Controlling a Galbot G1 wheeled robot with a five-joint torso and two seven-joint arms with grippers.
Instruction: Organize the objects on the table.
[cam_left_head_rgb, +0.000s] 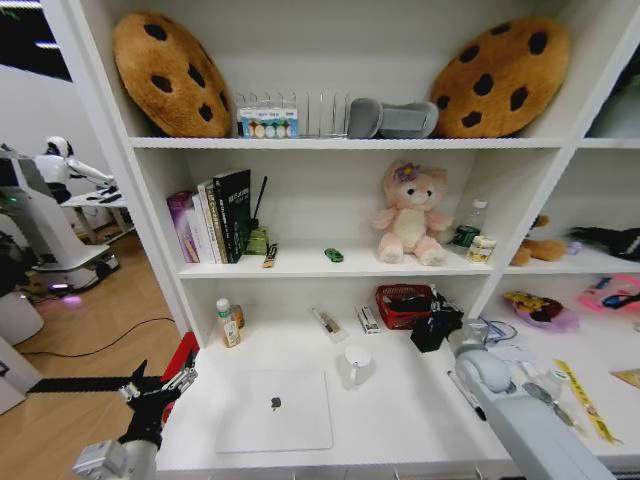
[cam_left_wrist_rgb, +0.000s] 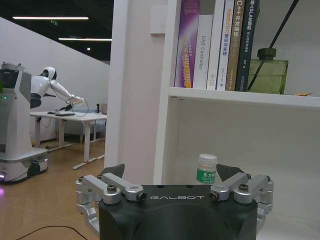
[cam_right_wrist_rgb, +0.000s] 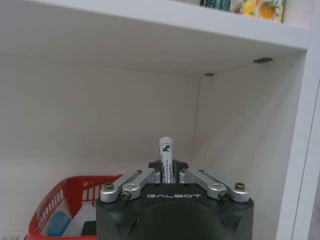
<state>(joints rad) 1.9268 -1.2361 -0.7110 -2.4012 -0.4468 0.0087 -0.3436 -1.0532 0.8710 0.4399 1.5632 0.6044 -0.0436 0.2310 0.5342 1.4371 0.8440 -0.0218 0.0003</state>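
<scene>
Silver laptop (cam_left_head_rgb: 275, 410), red basket (cam_left_head_rgb: 404, 305)

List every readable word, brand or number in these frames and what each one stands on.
"GALBOT": embossed on the black body of the left gripper.
"GALBOT": same mark on the right gripper, shut on a white marker.
"DAS Controller": spine of the white book.
"SLAM": part of the dark book spine; its other characters are unreadable.
Green-labelled white bottle, purple book, marker print: too small or blurred.
</scene>
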